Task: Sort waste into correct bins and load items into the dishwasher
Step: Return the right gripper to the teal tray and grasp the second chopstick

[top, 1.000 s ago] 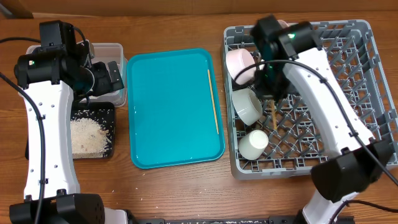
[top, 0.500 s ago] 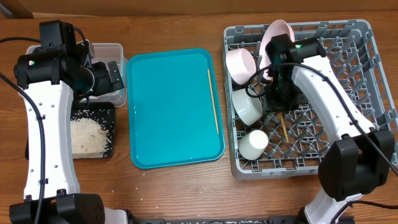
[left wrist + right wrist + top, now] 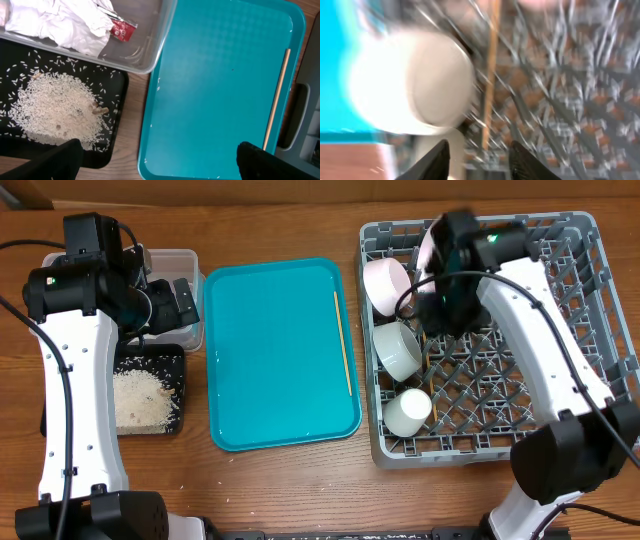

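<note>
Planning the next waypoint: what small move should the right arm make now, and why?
Probably swing the right gripper left to the teal tray: a chopstick lies on it, a second chopstick already rests in the rack, and the gripper looks open.

Brown wooden table is filling the overhead view, its grain running left to right. Soft, even light is falling across it. A paler tan strip is running along the far edge; its nature is unclear.
</note>
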Controlling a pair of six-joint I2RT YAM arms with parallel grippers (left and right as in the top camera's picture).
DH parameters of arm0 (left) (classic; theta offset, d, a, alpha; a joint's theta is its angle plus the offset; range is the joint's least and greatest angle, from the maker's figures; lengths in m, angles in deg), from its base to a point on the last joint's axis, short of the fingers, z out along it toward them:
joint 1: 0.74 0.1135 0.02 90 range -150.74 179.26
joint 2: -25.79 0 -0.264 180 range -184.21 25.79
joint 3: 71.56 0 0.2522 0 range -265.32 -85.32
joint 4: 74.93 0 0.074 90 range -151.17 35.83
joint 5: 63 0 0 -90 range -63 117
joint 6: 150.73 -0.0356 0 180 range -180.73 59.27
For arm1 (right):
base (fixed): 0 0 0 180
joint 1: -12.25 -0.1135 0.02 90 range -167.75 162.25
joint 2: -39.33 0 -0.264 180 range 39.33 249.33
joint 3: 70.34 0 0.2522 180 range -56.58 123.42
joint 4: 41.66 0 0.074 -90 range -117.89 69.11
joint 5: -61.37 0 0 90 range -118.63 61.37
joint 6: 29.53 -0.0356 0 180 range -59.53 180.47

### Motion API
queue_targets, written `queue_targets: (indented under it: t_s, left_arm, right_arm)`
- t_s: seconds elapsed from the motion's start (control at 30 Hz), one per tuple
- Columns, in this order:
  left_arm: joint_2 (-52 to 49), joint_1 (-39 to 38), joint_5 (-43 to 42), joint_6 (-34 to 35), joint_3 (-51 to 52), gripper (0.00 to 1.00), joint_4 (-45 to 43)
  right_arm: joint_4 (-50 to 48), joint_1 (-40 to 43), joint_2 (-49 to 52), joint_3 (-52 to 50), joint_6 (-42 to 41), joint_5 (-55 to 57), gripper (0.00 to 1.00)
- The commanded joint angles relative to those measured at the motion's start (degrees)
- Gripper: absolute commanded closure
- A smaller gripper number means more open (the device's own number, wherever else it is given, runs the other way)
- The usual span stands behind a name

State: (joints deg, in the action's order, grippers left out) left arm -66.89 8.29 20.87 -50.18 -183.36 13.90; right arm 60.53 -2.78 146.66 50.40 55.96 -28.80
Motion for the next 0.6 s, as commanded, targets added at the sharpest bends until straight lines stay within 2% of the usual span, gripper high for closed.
queue_targets:
  t_s: [0.0,0.23,0.43,0.57]
  left_arm:
    - [0.55,-0.07,0.39,-0.04,-1.11,0.0,-0.11]
    - [0.55,-0.07,0.39,-0.04,-1.11,0.0,-0.11]
    - [0.55,-0.07,0.39,-0.04,-1.11,0.0,-0.11]
    - [0.55,-0.07,0.39,-0.04,-1.11,0.0,-0.11]
  right_arm:
    - [-3.58,-6.67,-1.9,7.45,-2.21,-4.46,0.51]
    - [-12.9,-18.84,2.14,5.51,-11.1,2.8,0.41]
    - [-16.55,-22.27,11.13,4.31,-16.61,7.08,0.42]
    - [-17.94,-22.58,16.63,4.31,-16.79,7.02,0.45]
